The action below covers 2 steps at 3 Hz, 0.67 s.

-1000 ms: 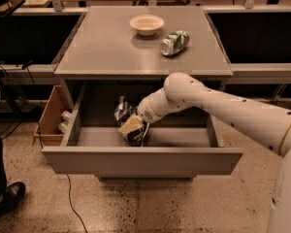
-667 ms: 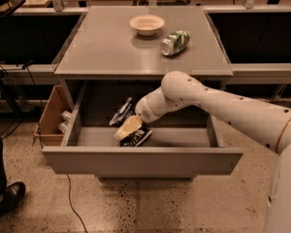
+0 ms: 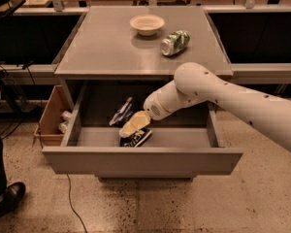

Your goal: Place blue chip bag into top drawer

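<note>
The blue chip bag (image 3: 136,139) is crumpled dark foil with white markings. It lies on the floor of the open top drawer (image 3: 140,161), left of centre, with one end sticking up toward the back. My gripper (image 3: 134,124) reaches down into the drawer from the right on a white arm and sits right over the bag, touching or almost touching it. Its tan tip covers the middle of the bag.
On the grey table (image 3: 111,52) above the drawer stand a white bowl (image 3: 147,23) and a crushed green can (image 3: 175,42). A small brown wooden box (image 3: 51,115) sits on the floor at the left. A person's shoe (image 3: 9,198) is at the lower left.
The bag has dropped lower in the drawer and its bottom end now rests flat on the drawer floor. The gripper has moved up and to the right above it.
</note>
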Tool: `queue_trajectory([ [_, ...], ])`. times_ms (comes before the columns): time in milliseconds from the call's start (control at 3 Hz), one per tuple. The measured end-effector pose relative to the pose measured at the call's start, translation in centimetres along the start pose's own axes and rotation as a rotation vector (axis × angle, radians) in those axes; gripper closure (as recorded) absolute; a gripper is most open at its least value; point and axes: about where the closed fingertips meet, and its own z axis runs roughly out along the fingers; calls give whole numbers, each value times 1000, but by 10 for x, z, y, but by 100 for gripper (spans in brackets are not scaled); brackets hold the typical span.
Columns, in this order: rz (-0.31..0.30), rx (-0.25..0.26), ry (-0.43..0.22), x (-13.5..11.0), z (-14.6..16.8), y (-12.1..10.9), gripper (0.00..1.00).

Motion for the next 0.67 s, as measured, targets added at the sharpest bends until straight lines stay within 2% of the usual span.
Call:
queue_trajectory([
  [333, 26, 38, -22, 5, -49, 10, 0],
  [667, -18, 120, -77, -22, -134, 25, 0],
])
